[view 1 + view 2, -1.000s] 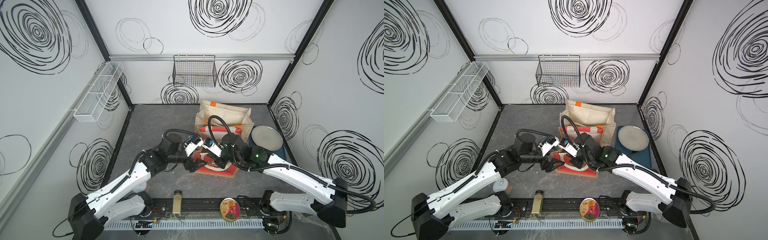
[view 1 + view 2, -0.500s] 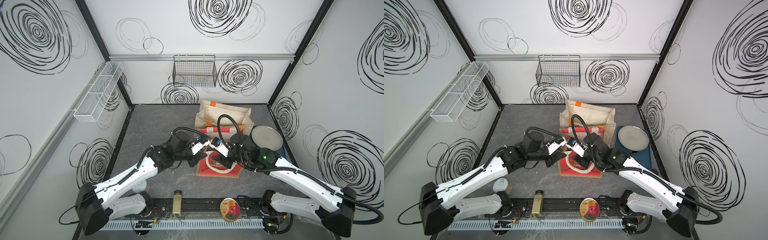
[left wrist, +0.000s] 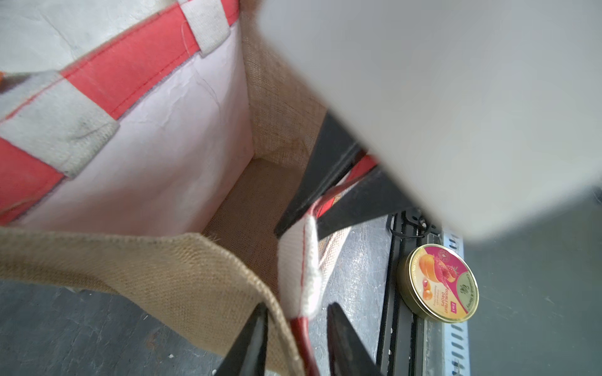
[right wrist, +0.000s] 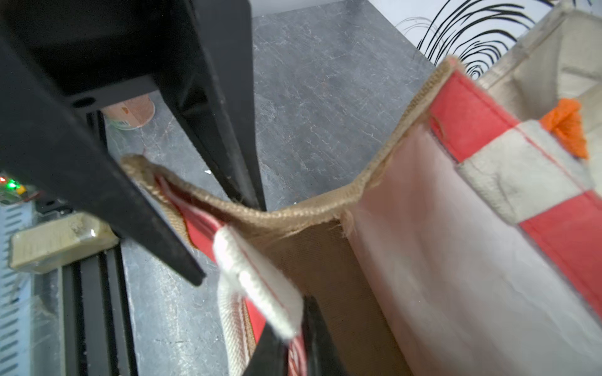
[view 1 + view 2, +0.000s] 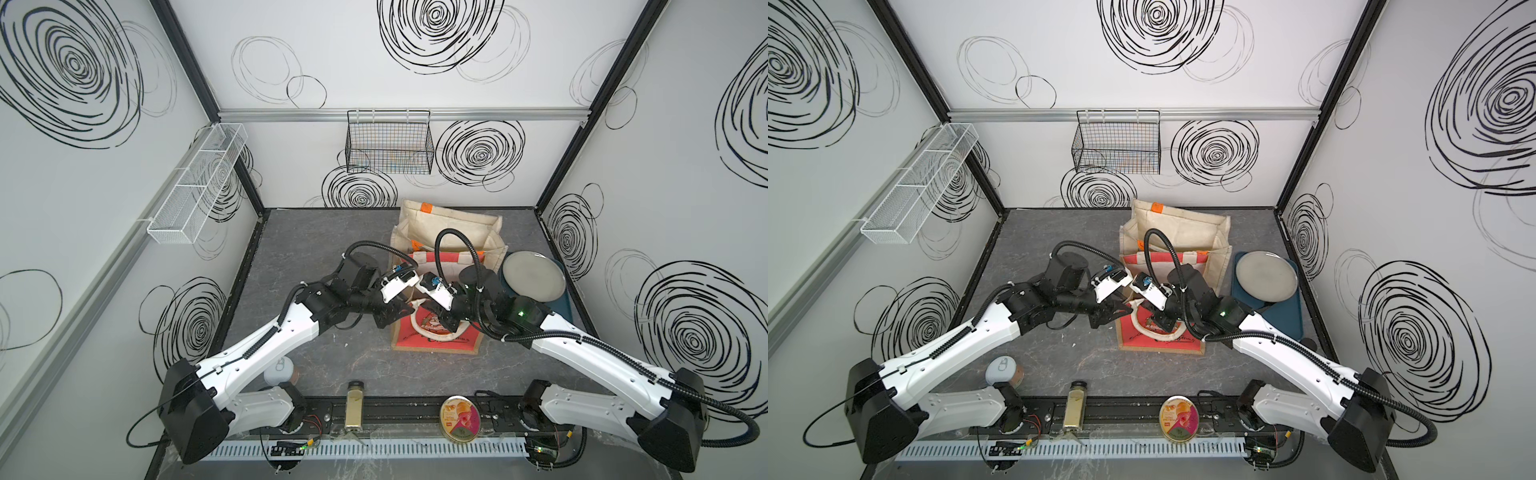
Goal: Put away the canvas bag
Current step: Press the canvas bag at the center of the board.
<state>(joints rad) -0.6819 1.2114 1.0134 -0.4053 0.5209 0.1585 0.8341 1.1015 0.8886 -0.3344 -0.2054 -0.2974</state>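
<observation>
R pincer (image 4: 290, 322) clamping strap (image 3: 298, 260) | L pincer (image 3: 297, 307) gaping loose round it, at 9 o'clock of the bag (image 5: 457, 343) | risk: one-sided lift tipping bag, strap slipping.

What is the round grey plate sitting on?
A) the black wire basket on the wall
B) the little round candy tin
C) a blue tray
C: in a top view the plate lies flat on the blue tray, over by the right-hand wall.

I see left gripper (image 5: 1121, 311) and right gripper (image 5: 1158, 322) both at the near rim of the red-fronted bag (image 5: 1183, 343), cream bag (image 5: 1183, 232) right behind, plate (image 5: 1266, 276) on blue tray (image 5: 1289, 326) beside.
</observation>
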